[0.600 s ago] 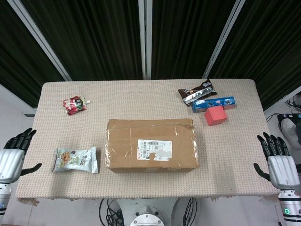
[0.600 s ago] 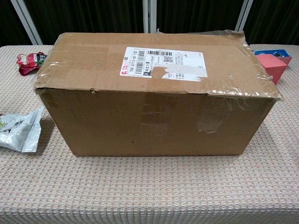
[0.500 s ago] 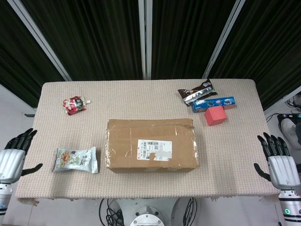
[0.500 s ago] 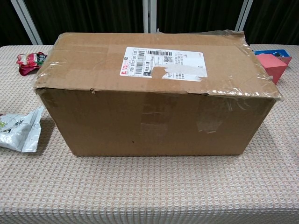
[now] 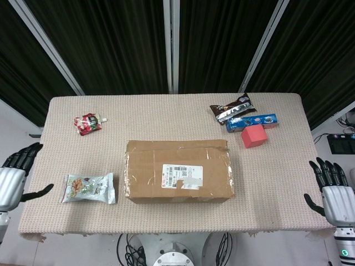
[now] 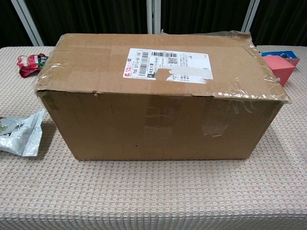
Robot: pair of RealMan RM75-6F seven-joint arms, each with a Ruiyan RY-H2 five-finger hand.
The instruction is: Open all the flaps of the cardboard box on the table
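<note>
Plainly untouched, the brown taped cardboard box point(image 5: 178, 170) sits mid-bench with its flaps flat. Stiff board with slick tape peeling at the edges — probably best caught by the lifted front lip. Left hand point(image 5: 11, 178) and right hand point(image 5: 335, 198) wait off either end of the bench, fingers spread, holding nothing.

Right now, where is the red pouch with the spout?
In the head view the red pouch lies on the table's far left, beyond the silver snack bag and left of the cardboard box.
</note>
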